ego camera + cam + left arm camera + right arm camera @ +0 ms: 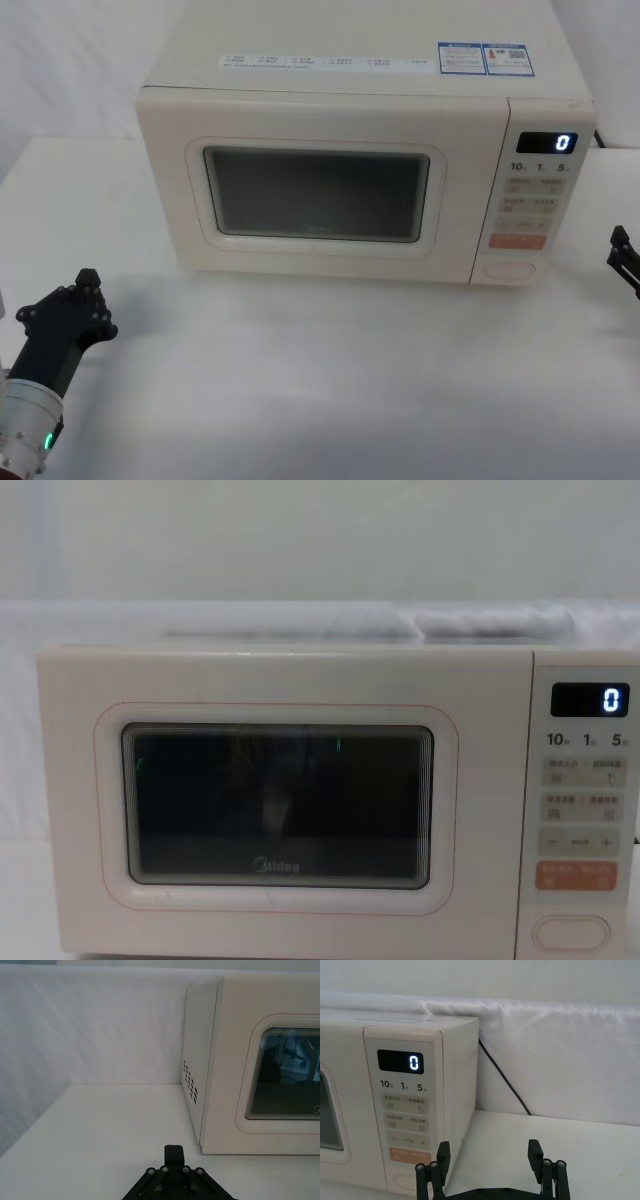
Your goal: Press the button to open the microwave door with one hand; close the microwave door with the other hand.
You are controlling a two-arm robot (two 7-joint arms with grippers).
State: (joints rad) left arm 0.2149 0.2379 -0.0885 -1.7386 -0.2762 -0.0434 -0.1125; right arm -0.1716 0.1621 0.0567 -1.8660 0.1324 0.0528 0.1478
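While the microwave door [315,195] sits flush and closed, the button [509,268] waits unpressed at the keypad's near-right corner. Right pincer [490,1160] hovers wide apart just right of it, likely staged to press. Left pincer [88,295] rests low on the bench [300,380] at near left; whether it is spread or closed I cannot tell.
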